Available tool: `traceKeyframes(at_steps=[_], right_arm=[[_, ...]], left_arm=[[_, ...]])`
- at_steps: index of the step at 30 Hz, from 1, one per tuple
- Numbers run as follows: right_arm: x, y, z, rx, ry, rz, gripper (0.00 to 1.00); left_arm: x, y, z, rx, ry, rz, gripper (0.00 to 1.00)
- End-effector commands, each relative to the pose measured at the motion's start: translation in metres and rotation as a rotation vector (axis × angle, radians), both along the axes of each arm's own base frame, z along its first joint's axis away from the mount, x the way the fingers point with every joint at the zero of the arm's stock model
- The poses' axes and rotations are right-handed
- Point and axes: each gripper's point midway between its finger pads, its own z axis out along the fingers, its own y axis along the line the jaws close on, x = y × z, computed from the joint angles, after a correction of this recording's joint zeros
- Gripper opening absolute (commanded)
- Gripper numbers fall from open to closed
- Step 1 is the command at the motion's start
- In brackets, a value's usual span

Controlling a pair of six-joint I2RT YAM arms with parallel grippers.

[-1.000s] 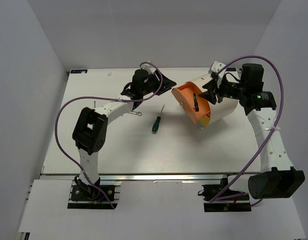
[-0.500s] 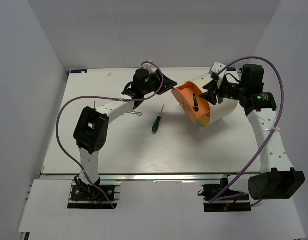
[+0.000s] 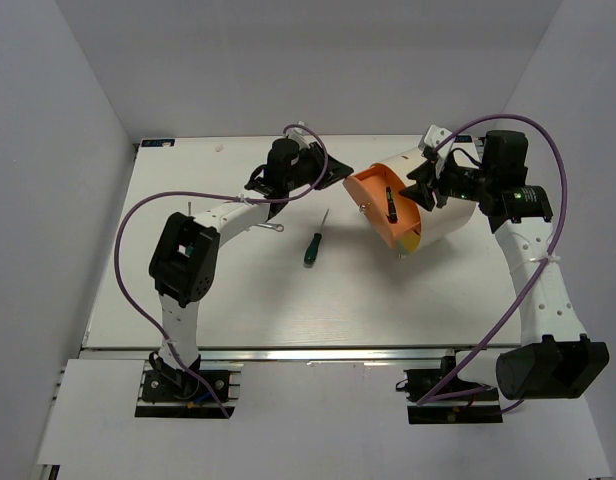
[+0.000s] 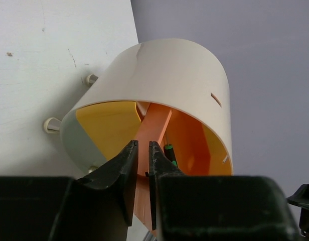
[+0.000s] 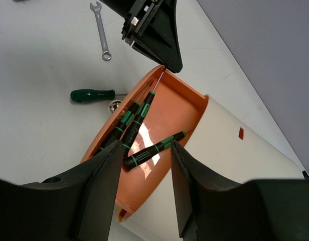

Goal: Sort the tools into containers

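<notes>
The cream drum (image 3: 443,215) lies on its side, its orange compartment (image 5: 169,108) facing up. Three green-and-black screwdrivers (image 5: 154,148) lie inside it. My left gripper (image 3: 340,174) is at the compartment's rim, its jaws almost together, pinching the thin shaft tip of one screwdriver (image 5: 142,113). It also shows in the left wrist view (image 4: 143,145) and the right wrist view (image 5: 172,66). My right gripper (image 5: 144,186) is open and empty just above the compartment, and shows in the top view (image 3: 416,190). A dark-green-handled screwdriver (image 3: 312,247) and the silver wrench (image 3: 269,227) lie on the table.
The white table (image 3: 238,300) is walled in grey on both sides and at the back. Small knobs (image 4: 51,124) stick out of the drum's face. The left arm's purple cable (image 3: 123,240) loops over the left part of the table.
Almost nothing has moved. The left arm and its cable have shifted very slightly at the drum's rim. The right arm and the drum stay where they were.
</notes>
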Motion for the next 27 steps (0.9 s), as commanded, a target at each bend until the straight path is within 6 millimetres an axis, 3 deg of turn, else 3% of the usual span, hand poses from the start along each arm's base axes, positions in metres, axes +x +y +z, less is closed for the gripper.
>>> traceKeyframes(at_steps=[1, 8, 19, 27], right_arm=[[0.002, -0.002, 0.008, 0.002, -0.045, -0.007, 0.49], [0.003, -0.003, 0.005, 0.000, -0.039, -0.011, 0.49], [0.002, -0.004, 0.005, 0.003, -0.042, -0.016, 0.49], [0.003, -0.005, 0.006, 0.003, -0.048, -0.021, 0.49]], left_arm=[[-0.006, -0.006, 0.033, -0.046, -0.059, -0.035, 0.24], [-0.006, -0.007, 0.055, -0.082, -0.097, -0.032, 0.06], [-0.007, -0.009, 0.096, -0.132, -0.153, -0.041, 0.00], [-0.017, -0.023, 0.104, -0.156, -0.150, -0.079, 0.00]])
